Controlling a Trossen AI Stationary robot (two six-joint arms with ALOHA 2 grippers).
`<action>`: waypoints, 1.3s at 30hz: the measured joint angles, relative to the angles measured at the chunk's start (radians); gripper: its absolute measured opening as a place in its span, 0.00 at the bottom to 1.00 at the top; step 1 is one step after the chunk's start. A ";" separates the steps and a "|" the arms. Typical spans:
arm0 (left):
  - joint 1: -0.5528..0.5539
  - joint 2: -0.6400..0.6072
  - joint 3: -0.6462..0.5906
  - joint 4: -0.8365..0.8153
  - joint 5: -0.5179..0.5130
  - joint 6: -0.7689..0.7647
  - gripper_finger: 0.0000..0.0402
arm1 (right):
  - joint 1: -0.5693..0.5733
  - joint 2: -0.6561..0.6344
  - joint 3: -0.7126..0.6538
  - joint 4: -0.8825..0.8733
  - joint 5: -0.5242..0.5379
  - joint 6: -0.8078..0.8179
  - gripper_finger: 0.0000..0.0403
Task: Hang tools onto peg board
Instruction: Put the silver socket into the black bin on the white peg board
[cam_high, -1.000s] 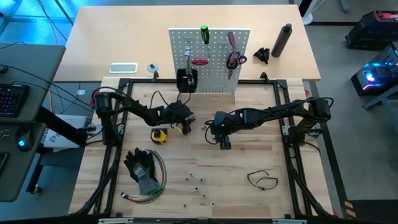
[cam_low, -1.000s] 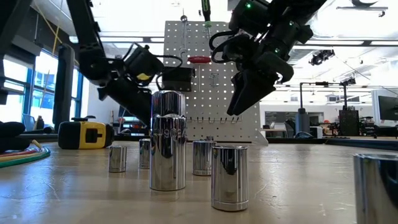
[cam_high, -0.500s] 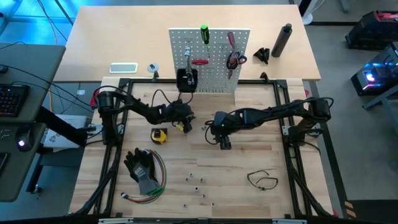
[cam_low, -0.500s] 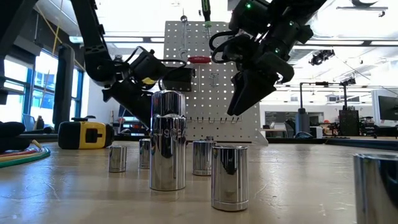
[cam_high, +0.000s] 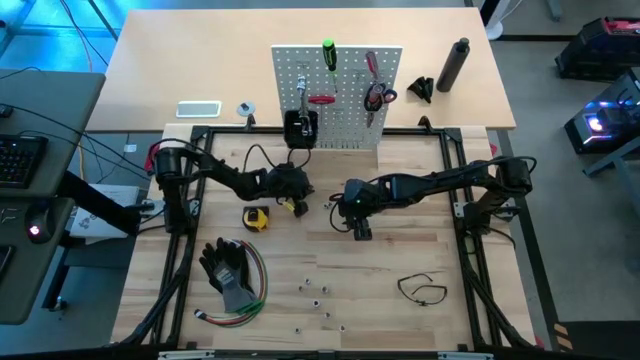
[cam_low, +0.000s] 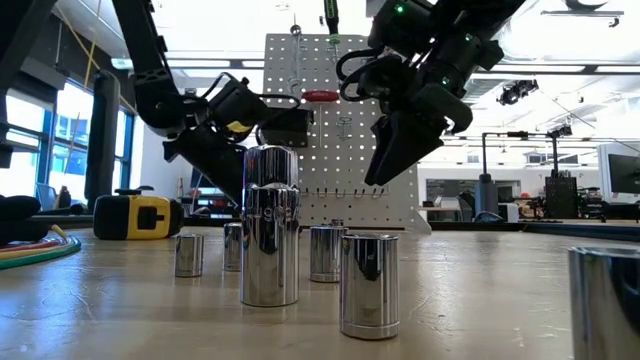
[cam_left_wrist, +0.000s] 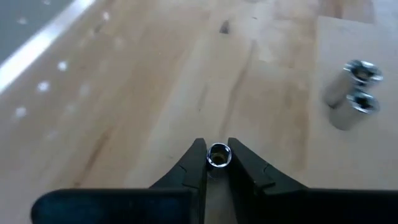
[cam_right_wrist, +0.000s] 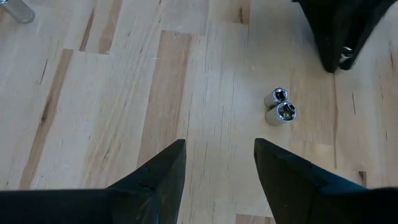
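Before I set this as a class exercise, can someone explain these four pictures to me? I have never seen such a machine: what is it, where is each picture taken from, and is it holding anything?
It is a robot with two dark arms at a wooden table, each ending in a two-finger gripper. One picture looks straight down, one looks level across the tabletop, and one comes from a camera on each wrist. At the back stands a white peg board with a few tools already hung. On the table lie a yellow tape measure, black gloves, a thin black loop and small metal sockets. The left gripper is closed on one small socket. The right gripper hangs open over the table, holding nothing, with two sockets lying ahead of it.
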 joint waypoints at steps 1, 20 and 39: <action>-0.006 -0.010 -0.001 -0.016 0.004 -0.004 0.08 | 0.000 0.000 0.000 0.000 0.000 0.000 0.46; -0.082 -0.616 -0.001 -0.248 -0.195 0.124 0.08 | 0.000 0.000 0.000 0.011 0.000 -0.016 0.46; 0.116 -0.536 0.330 -0.589 -0.268 0.308 0.08 | 0.004 0.000 0.000 0.025 0.000 -0.005 0.46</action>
